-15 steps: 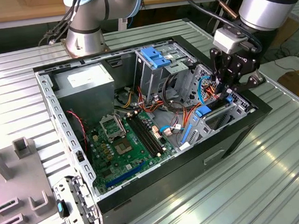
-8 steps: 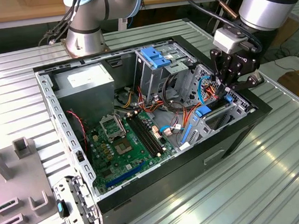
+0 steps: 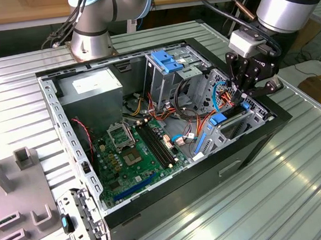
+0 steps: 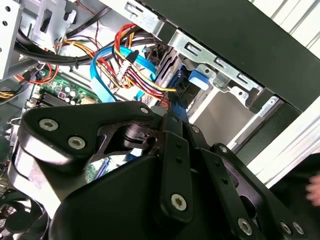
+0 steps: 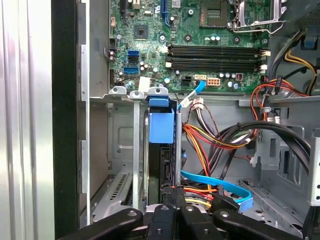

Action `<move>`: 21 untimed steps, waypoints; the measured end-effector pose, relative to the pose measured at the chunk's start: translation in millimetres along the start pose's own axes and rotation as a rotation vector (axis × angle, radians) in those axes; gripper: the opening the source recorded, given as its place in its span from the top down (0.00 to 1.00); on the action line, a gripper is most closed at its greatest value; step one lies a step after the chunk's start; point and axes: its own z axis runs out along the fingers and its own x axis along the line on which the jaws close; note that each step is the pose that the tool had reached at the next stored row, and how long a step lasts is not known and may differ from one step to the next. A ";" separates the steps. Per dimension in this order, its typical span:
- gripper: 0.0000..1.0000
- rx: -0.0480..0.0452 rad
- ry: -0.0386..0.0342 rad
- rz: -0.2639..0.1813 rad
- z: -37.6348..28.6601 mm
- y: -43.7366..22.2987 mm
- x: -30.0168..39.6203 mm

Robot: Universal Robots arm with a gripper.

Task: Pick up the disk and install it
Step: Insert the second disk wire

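Note:
The disk stands on edge in the metal drive bay at the front corner of the open computer case. The blue plastic tab of its frame points toward the motherboard. In the exterior view that frame shows as a blue strip in the bay at the exterior view's right. My gripper reaches down into this bay. In both wrist views its black fingers meet on the disk's near edge, shut. Most of the disk's faces are hidden by the bay walls.
Red, yellow and black power cables and a blue data cable hang close beside the bay. The green motherboard lies on the case floor, with the grey power supply behind it. A blue bracket tops the upper drive cage. The arm's base stands behind the case.

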 end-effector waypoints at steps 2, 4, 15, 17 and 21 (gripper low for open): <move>0.89 0.0000 -0.0008 0.000 0.0 0.0 0.0; 0.89 -0.0281 -0.0009 0.000 -6.0 -1.3 0.1; 0.89 -0.0611 -0.0014 0.000 -31.9 -3.7 -7.3; 0.89 -0.0613 -0.0014 0.000 -31.9 -3.7 -7.3; 0.89 -0.0616 -0.0015 0.000 -31.9 -3.7 -7.3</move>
